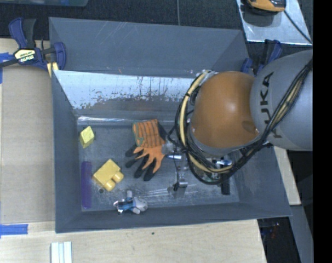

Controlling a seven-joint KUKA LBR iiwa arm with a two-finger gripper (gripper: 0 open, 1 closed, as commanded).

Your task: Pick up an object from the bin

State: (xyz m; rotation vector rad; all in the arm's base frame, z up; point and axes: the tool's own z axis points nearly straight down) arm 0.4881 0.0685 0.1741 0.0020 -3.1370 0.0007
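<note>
My gripper (202, 186) hangs below the orange dome at the bin's right side, over the floor near the front wall. Its two fingers stand wide apart, open, with nothing between them. The left fingertip (179, 186) is just right of an orange work glove (148, 147) with black fingertips, which lies flat in the middle of the bin. A small blue and white toy (130, 205) lies by the front wall, left of the gripper.
A yellow notched block (108, 174) sits front left, with a small yellow cube (87, 136) behind it. A purple stick (86, 185) lies along the left wall. The arm and its cables cover the bin's right part.
</note>
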